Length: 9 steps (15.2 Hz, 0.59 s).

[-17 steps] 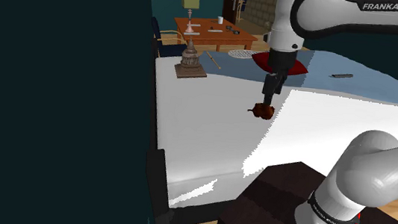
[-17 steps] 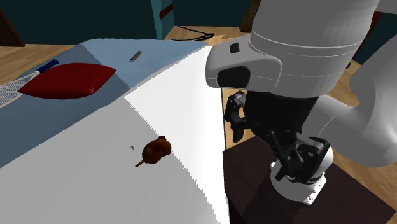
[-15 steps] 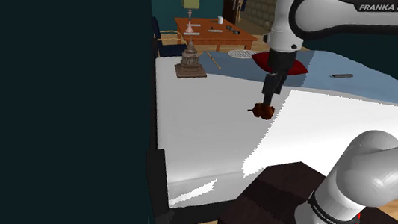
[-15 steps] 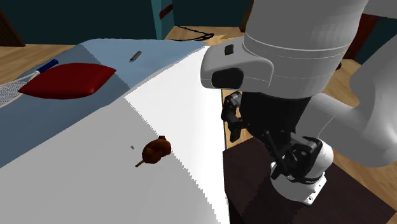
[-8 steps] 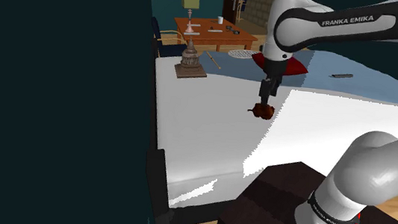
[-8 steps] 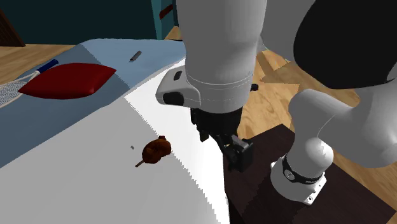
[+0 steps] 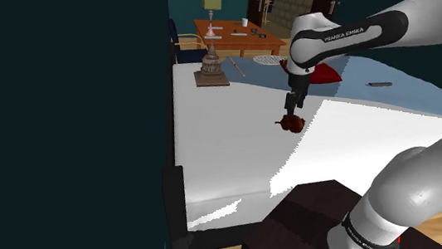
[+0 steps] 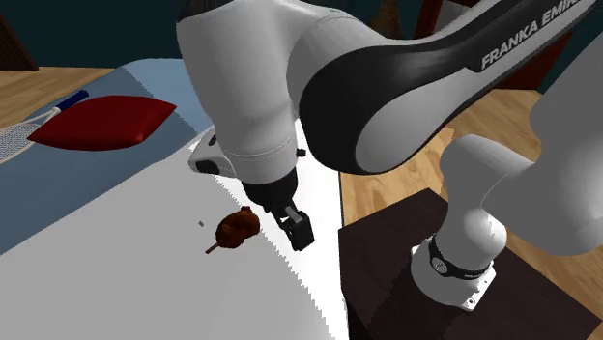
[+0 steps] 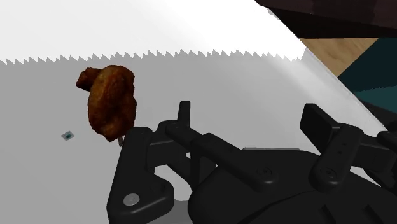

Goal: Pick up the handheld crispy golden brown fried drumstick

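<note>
On the white sheet (image 8: 135, 270) lies the golden-brown crusted fried drumstick (image 9: 111, 98), unheld; we note the all-black two-finger gripper (image 9: 251, 121), spread open, still well above and to one side of it, so centring precedes closing.

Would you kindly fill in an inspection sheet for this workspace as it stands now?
Surface: white and pale blue sheet, flat.
Job's things: brown fried drumstick lies on the sheet, not held.
Clutter: red cushion, small tower-like ornament, tiny speck near the drumstick.
Grippers: gripper open, well above the sheet, to one side of the drumstick; the drumstick is not between the fingers.
Cables: thin dark line on the floor; cannot tell if a cable.
Surroundings: wooden table, dark teal wall, wood floor, dark stand.
</note>
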Each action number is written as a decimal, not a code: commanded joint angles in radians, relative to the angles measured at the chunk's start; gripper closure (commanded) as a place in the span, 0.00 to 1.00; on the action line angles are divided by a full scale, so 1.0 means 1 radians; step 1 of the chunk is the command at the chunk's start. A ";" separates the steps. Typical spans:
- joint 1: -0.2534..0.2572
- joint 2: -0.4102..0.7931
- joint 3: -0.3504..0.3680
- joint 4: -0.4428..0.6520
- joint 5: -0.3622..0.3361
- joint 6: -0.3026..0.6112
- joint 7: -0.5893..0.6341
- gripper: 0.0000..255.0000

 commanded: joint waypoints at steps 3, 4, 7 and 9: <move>-0.024 0.140 -0.049 0.055 -0.017 0.079 -0.054 0.00; -0.029 0.175 -0.060 0.072 -0.018 0.095 -0.067 0.00; -0.047 0.284 -0.089 0.130 -0.016 0.141 -0.109 0.00; -0.059 0.357 -0.106 0.173 -0.009 0.168 -0.138 0.00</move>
